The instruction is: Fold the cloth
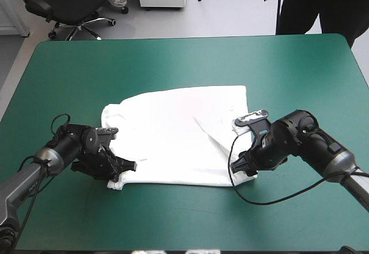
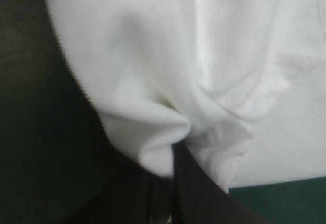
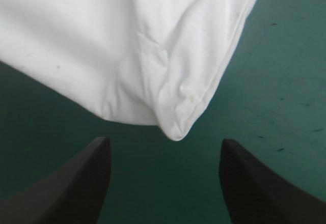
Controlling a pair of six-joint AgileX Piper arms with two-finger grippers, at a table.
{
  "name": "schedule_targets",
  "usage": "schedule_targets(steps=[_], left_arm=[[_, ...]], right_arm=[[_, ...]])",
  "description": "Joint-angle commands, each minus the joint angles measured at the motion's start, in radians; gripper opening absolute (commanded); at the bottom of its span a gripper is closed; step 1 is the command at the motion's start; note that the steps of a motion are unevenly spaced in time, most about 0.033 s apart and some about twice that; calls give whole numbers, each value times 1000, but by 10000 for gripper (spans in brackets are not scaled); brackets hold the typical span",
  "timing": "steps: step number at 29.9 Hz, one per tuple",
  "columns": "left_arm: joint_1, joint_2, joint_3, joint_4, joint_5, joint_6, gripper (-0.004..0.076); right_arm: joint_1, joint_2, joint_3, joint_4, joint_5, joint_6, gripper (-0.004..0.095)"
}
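Left gripper [image 1: 125, 166]: seen low over the table at the near-left corner of the T-shirt, with its arm reaching in from the table's left side.
Left grip: the black fingers [image 2: 204, 193] are drawn together almost completely, and a bunched fold of white fabric is pinched between them.
Cloth at the left grip: puckers and creases are gathered toward the fingertips, and the teal-green cover is seen on both sides of the gripper.
T-shirt [image 1: 173, 138]: white, laid mostly flat near the middle of the teal-green table cover [image 1: 173, 63], with a fold line running across its right part.
Right gripper [image 3: 164, 140]: the two black fingers are held wide apart and nothing is gripped.
Cloth at the right gripper: the near-right corner of the shirt, a rounded hemmed point, is seen just ahead of the gap between the fingers. Bare teal-green cover is seen between that corner and each fingertip.
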State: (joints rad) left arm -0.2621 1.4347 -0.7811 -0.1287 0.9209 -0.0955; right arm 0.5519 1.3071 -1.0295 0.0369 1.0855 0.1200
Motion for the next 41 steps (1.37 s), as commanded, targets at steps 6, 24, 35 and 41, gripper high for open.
schedule_targets(steps=[6,24,35,41], left_arm=[[-2,0,8,27,-10,14,-15],[-2,-11,-51,3,15,16,-17],[2,-48,-298,72,149,18,-17],[2,-43,-388,117,87,8,-17]], right_arm=[[1,66,98,-37,-222,73,617],[10,185,163,85,-259,56,-18],[8,53,-4,-74,-179,145,-18],[-92,66,-101,-75,-270,144,-17]])
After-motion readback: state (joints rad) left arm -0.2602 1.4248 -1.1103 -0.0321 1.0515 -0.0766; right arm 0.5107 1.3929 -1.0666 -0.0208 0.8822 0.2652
